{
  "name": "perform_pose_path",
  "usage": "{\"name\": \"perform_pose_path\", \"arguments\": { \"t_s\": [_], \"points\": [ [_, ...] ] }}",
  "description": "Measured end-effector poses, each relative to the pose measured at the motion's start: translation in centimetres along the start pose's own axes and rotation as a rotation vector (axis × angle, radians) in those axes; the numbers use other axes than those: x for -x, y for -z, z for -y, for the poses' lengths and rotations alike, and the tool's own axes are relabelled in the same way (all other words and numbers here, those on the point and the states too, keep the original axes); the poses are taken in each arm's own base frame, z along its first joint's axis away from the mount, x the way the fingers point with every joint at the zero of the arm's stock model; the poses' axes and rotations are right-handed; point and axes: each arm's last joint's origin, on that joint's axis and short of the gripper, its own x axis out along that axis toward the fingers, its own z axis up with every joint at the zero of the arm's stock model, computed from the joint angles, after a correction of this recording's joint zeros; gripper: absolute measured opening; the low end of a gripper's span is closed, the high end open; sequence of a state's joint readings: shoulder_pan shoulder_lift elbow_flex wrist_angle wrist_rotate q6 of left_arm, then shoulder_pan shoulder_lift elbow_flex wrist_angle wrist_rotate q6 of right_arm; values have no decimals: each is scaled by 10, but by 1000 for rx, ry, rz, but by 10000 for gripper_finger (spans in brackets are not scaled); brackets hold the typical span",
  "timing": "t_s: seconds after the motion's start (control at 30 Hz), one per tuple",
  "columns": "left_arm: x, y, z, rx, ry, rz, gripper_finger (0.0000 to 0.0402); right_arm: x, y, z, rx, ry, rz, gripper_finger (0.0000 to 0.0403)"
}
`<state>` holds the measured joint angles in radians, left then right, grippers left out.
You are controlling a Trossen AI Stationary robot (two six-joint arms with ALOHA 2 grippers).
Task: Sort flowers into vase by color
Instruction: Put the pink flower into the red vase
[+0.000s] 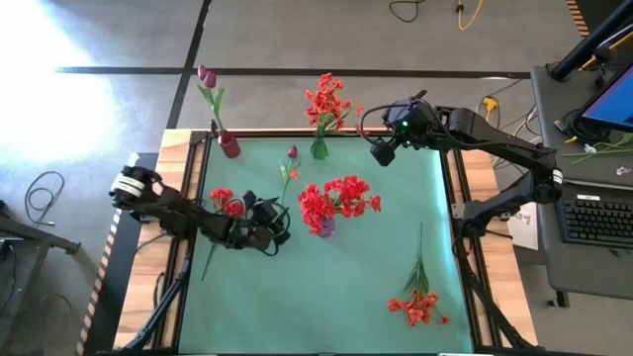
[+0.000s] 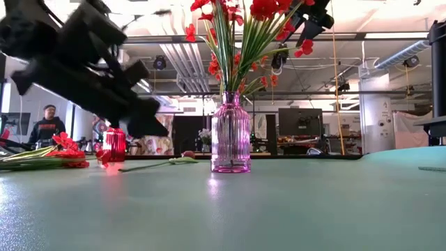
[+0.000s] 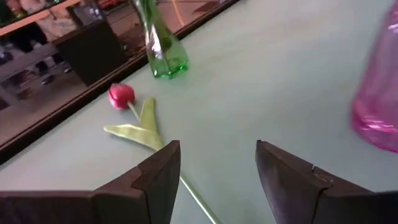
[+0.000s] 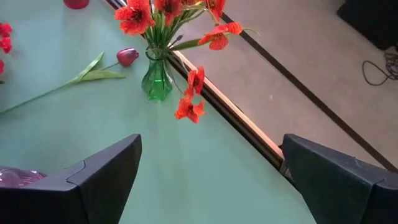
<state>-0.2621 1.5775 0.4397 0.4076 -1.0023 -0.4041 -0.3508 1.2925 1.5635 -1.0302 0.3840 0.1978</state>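
Left wrist view alone shows the left gripper point(image 3: 217, 177) open and empty. A magenta tulip's point(image 3: 122, 95) stem runs between its fingers, the bud ahead. Beyond stands the green vase point(image 3: 163, 50); the pink vase point(image 3: 380, 112) stands beside. High view only: right gripper point(image 1: 388, 146), wide open, near the green vase.

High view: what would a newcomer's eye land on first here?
The pink ribbed glass vase packed with bright red flower sprays stands mid-table on the green mat. A dark magenta tulip bud on a leafy green stem lies flat to the left of both it and the green glass vase at the far edge. The left gripper hovers beside the pink vase, fingers open.
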Motion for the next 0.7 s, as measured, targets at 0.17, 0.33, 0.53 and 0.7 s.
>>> {"name": "perform_pose_path", "arguments": {
  "t_s": [0.17, 0.33, 0.53, 0.7],
  "points": [
    [-26, 6, -8, 41, -25, -49, 194, 0, 0, 0, 0, 0, -1, 382],
    [-55, 12, -21, 67, -41, -103, 194, 0, 0, 0, 2, 1, -5, 382],
    [-79, 15, -34, 73, -23, -110, 194, 0, 0, 0, 2, 1, -5, 382],
    [-93, 20, -44, 111, -48, -125, 193, 0, 0, 0, 9, 1, -5, 382]
  ]
}}
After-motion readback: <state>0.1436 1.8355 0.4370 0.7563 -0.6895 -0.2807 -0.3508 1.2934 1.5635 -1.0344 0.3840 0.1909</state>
